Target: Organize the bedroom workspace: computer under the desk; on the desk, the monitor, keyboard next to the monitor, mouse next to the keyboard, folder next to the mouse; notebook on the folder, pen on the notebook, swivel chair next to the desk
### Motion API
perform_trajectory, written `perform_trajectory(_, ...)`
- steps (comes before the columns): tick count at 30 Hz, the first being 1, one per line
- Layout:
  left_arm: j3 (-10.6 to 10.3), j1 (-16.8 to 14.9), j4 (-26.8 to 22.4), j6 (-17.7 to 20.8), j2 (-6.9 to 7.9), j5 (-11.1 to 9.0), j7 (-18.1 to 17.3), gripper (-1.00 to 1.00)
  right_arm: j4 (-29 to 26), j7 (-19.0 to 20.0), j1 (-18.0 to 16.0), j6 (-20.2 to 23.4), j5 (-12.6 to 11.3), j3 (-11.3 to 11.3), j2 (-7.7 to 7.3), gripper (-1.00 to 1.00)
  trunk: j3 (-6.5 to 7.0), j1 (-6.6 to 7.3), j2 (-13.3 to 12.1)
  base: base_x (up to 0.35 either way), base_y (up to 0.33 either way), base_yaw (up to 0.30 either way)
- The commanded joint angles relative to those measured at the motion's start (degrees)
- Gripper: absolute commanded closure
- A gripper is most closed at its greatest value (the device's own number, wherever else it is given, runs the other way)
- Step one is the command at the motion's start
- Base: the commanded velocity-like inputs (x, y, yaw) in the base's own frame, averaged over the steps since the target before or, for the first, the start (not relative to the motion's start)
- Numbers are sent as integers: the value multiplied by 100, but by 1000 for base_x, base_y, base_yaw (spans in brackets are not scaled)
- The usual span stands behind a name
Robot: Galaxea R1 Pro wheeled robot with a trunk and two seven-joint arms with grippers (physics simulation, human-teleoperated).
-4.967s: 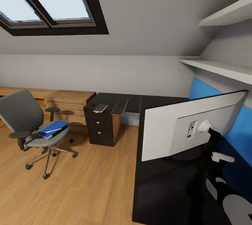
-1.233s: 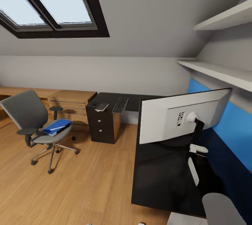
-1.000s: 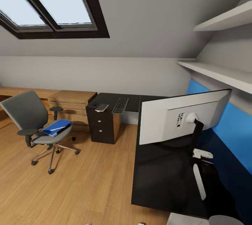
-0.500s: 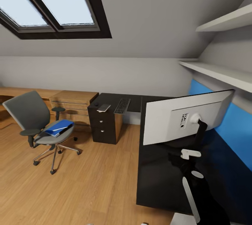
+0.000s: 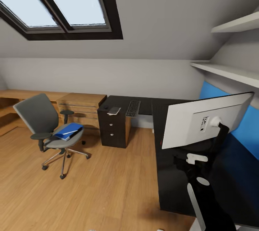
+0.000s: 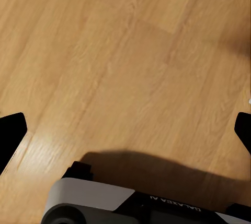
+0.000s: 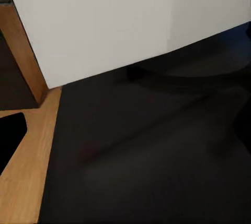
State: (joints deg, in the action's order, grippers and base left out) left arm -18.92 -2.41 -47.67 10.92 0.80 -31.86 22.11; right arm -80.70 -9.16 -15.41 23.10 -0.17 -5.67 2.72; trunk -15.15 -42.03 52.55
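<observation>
Black desk (image 5: 169,159) carries the monitor (image 5: 205,119) at my three o'clock; blue folder (image 5: 69,131) waits on the swivel chair (image 5: 48,130) at nine. Both my grippers hang spread, empty.

Monitor (image 5: 201,121) upright on black worktop (image 5: 172,173), white back visible. Keyboard (image 5: 133,108) flat on worktop's far wing beside a small grey item, possibly the notebook (image 5: 114,110). Blue folder (image 5: 69,131) on swivel chair (image 5: 46,130) seat.
</observation>
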Motion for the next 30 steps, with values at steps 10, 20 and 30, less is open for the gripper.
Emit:
perform_trajectory(10, -33, -5, 16, 15, 8, -40, 53, -100, 234, -2016, 10, -1066, -3, 962, 476, -100, -8, -1, 7, 0, 127, 0)
perform_trajectory(20, -25, -5, 121, 15, 8, -17, 57, -100, 1550, -3506, -450, -2055, 8, 2145, 544, -100, -8, -1, 7, 3, 7, 0)
perform_trajectory(30, -50, -5, 135, 11, -24, 40, 56, -100, 2501, -3701, -870, -2969, 89, 2317, 517, -100, -8, -1, 7, 133, 0, 0)
